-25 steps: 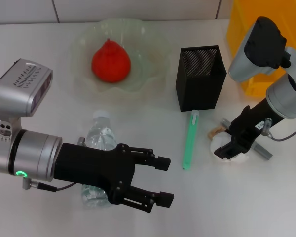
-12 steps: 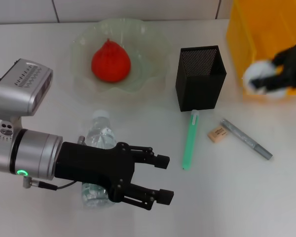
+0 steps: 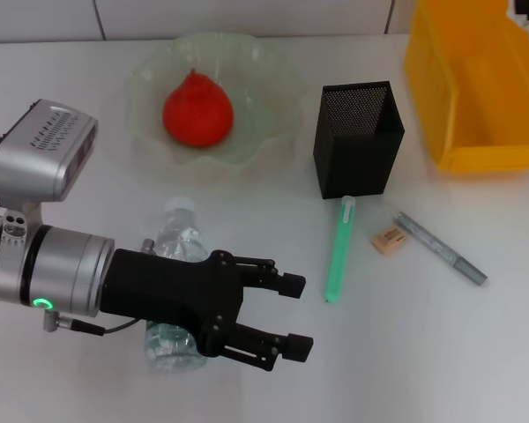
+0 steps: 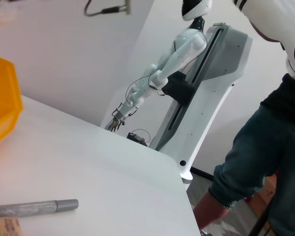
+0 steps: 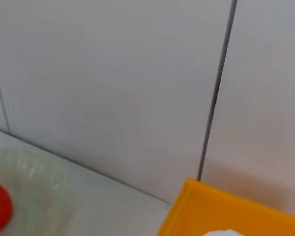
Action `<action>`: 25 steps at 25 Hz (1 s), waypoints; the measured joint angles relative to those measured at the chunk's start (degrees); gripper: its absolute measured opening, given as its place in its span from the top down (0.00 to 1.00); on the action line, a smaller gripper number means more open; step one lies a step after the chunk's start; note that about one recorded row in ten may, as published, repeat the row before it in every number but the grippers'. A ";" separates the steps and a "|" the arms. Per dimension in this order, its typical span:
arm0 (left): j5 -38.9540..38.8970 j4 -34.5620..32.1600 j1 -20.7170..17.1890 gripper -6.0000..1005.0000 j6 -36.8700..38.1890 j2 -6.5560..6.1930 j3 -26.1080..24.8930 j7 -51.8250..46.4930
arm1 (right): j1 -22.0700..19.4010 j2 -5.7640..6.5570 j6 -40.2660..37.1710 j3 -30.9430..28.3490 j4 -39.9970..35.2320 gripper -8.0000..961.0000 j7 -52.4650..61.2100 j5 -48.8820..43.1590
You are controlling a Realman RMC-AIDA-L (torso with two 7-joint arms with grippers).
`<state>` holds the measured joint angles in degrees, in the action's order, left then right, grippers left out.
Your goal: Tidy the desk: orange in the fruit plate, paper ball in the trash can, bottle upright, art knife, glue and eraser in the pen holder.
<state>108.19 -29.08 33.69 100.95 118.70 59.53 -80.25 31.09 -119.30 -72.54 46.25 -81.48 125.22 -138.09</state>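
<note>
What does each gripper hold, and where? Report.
Left gripper: open by the bottle, holding nothing. Right gripper: above the trash can; whether it grips the paper ball cannot be told.

Red-orange orange (image 3: 198, 109); pale-green translucent fruit plate (image 3: 273, 84); black mesh pen holder (image 3: 358, 139); yellow trash can (image 3: 476, 88); tan eraser (image 3: 389, 239); white tabletop (image 3: 476, 352).

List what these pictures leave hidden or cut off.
- Right gripper: out of the head view past its top right corner; open or shut cannot be told.
- Paper ball: only a white sliver at the right wrist view's edge, over the trash can.
- Bottle: middle hidden under the left gripper in the head view.
- Pen holder: inside too dark to see.
</note>
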 joint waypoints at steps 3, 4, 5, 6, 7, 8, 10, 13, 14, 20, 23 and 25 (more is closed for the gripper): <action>0.00 -0.01 0.03 0.17 0.01 -0.04 -0.09 -0.15 | 0.31 0.13 1.34 0.75 1.80 0.47 0.06 -0.05; 0.00 -0.17 0.07 0.17 0.11 -0.14 -0.35 -0.47 | 0.41 0.15 1.50 0.88 2.27 0.45 0.05 -0.06; 0.00 -0.27 0.07 0.17 0.41 -0.14 -0.47 -0.62 | 0.45 0.16 1.60 0.92 2.50 0.42 -0.19 -0.07; 0.00 -0.27 0.07 0.17 0.41 -0.14 -0.47 -0.62 | 0.45 0.16 1.60 0.92 2.50 0.40 -0.19 -0.07; -0.02 -0.33 0.07 0.17 0.62 -0.14 -0.60 -0.81 | 0.32 0.12 1.57 0.91 2.32 0.38 -0.26 -0.02; -0.15 -0.38 0.07 0.17 0.72 -0.14 -0.65 -1.10 | 0.12 0.09 1.51 0.89 1.93 0.35 -0.29 0.06; -0.73 -0.83 0.07 0.17 1.00 -0.25 -0.81 -2.79 | -1.52 0.08 -0.48 0.85 -0.19 0.33 -0.50 1.78; -1.08 -2.16 -0.06 0.17 1.50 -0.36 -1.11 -5.40 | -3.05 0.33 -4.56 0.46 -1.41 0.33 -1.97 5.24; -1.16 -2.83 -0.16 0.17 1.60 -0.41 -1.23 -6.56 | -3.97 0.52 -8.15 -0.13 -1.86 0.33 -3.64 8.09; 0.97 -14.81 -2.46 0.17 -2.05 -0.87 -1.36 -21.45 | -11.39 0.41 -33.56 -7.08 3.75 0.33 -20.05 25.12; 1.70 -18.06 -2.61 0.17 -2.86 -1.15 -1.36 -26.33 | -13.04 0.51 -37.81 -7.71 9.21 0.33 -24.92 26.51; 4.37 -24.62 -2.29 0.17 -3.64 -1.43 -1.33 -37.05 | -14.48 1.63 -40.53 -7.90 19.18 0.33 -31.34 26.60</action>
<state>112.56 -53.70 31.40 97.31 117.28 58.20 -117.31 16.62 -117.68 -113.07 38.35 -62.30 93.88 -111.50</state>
